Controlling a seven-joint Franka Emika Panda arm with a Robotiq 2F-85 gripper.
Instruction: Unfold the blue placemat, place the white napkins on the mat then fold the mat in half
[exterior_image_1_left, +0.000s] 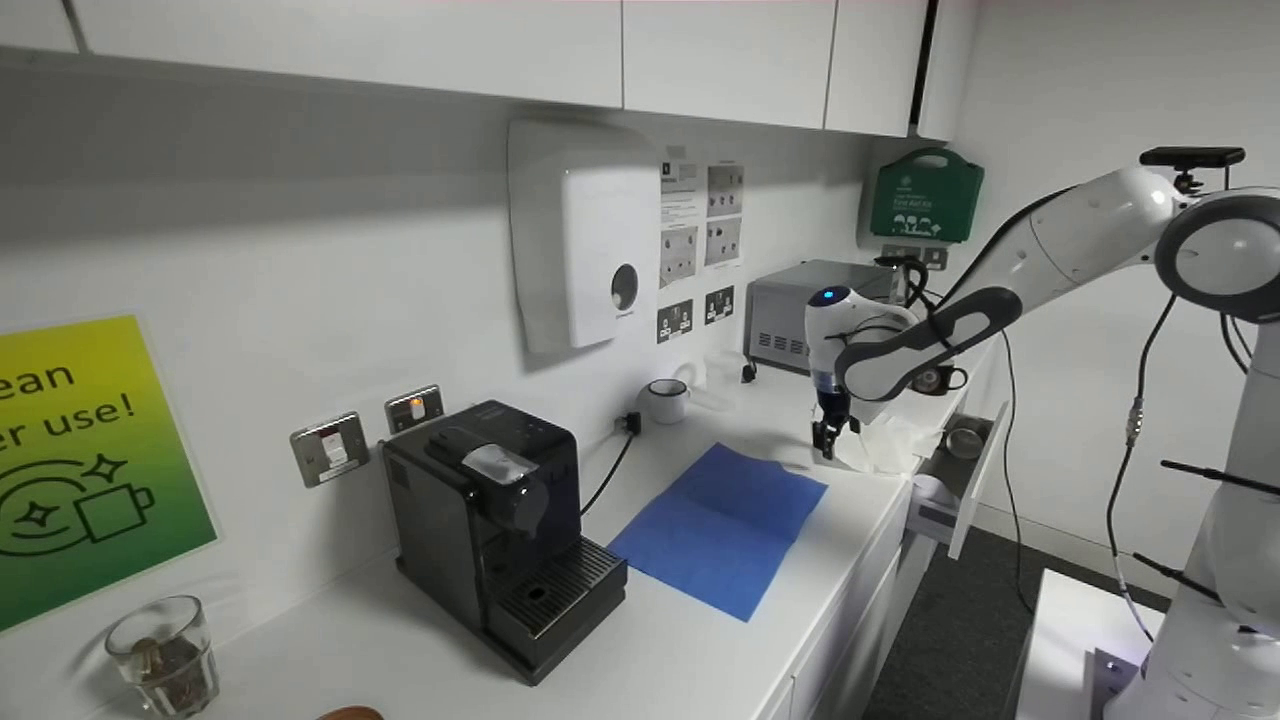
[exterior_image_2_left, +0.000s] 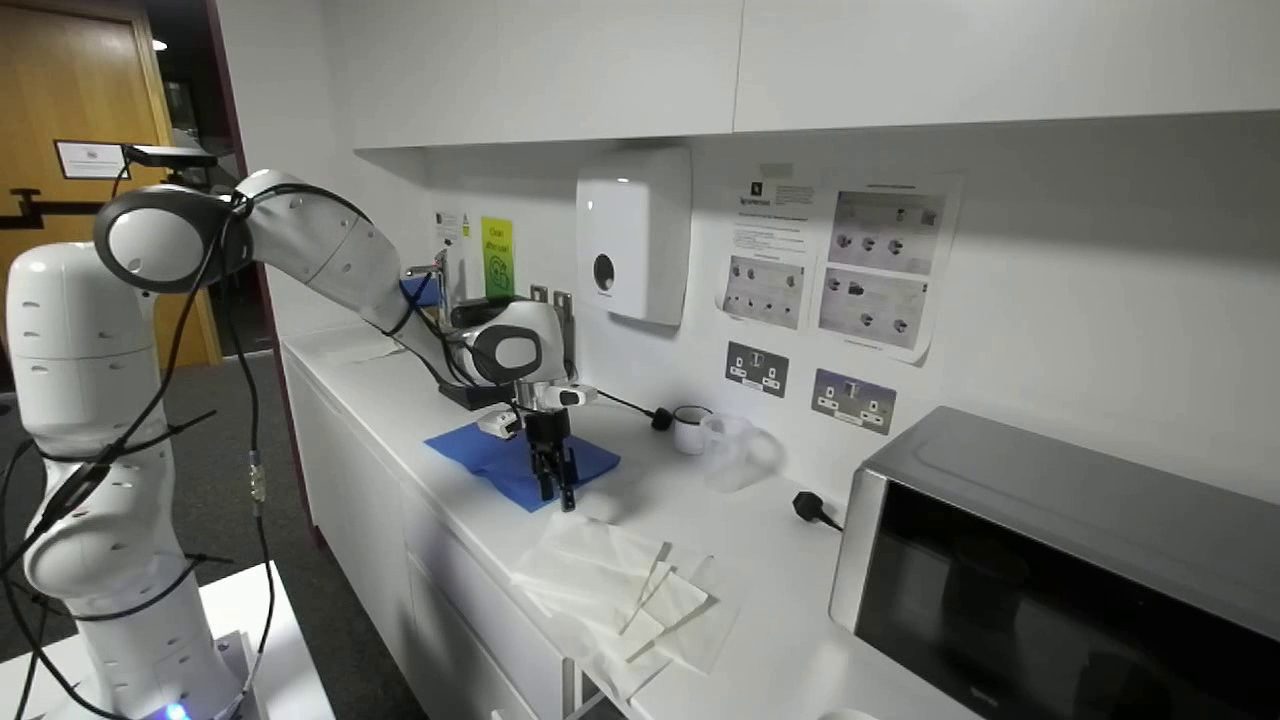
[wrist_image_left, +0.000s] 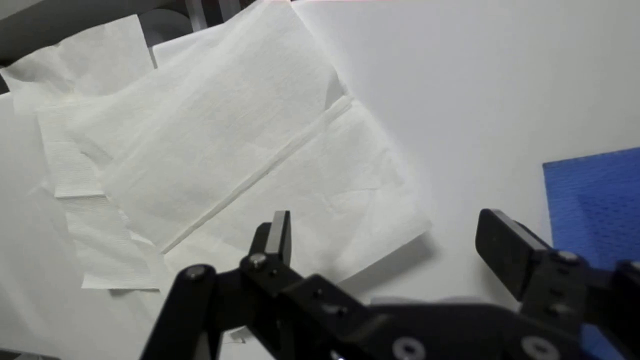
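Observation:
The blue placemat (exterior_image_1_left: 715, 535) lies spread flat on the counter, a faint crease running across it; one corner of the mat (wrist_image_left: 590, 200) enters the wrist view at the right. White napkins (exterior_image_2_left: 610, 570) are in a loose overlapping pile by the counter's front edge. In the wrist view the pile of napkins (wrist_image_left: 235, 130) fills the left and middle, with some hanging over an open drawer. My gripper (wrist_image_left: 385, 220) is open above the pile's edge nearest the mat, nothing held between its fingers. In both exterior views the gripper (exterior_image_2_left: 557, 498) points down, between mat and napkins.
An open drawer (exterior_image_1_left: 965, 490) juts out beneath the napkins. A black coffee machine (exterior_image_1_left: 490, 530) stands close to the mat. By the wall are a white mug (exterior_image_2_left: 690, 432) and a clear jug (exterior_image_2_left: 728, 450). A microwave (exterior_image_2_left: 1000, 570) stands beyond the napkins.

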